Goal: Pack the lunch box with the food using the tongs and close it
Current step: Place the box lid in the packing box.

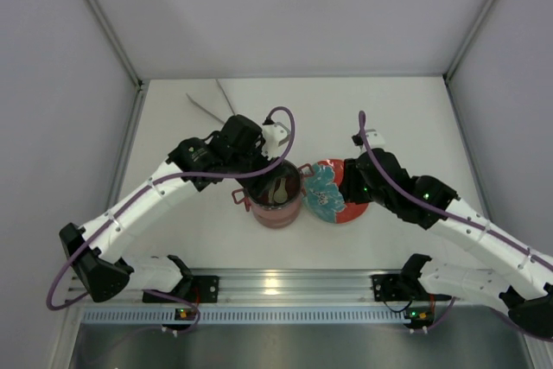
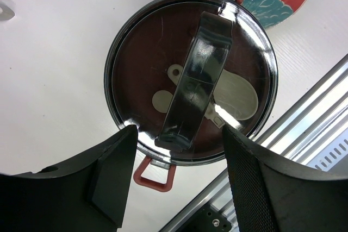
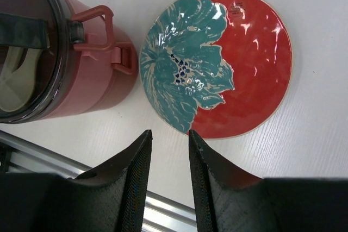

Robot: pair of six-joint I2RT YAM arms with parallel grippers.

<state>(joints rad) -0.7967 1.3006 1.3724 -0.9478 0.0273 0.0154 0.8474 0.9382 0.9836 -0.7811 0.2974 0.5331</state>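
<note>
We find the left fingers (image 2: 111,175) spread wide and holding nothing, poised over the lunch box (image 1: 273,213) at the centre of the overhead view. A dark strap (image 2: 198,80) runs across its lid (image 2: 136,80). The right fingers (image 3: 136,177) stand a narrow gap apart, also bare, above the red plate (image 3: 255,63) just right of the box. The tongs (image 1: 210,107) lie on the desk (image 1: 406,110) at upper left, well apart.
</note>
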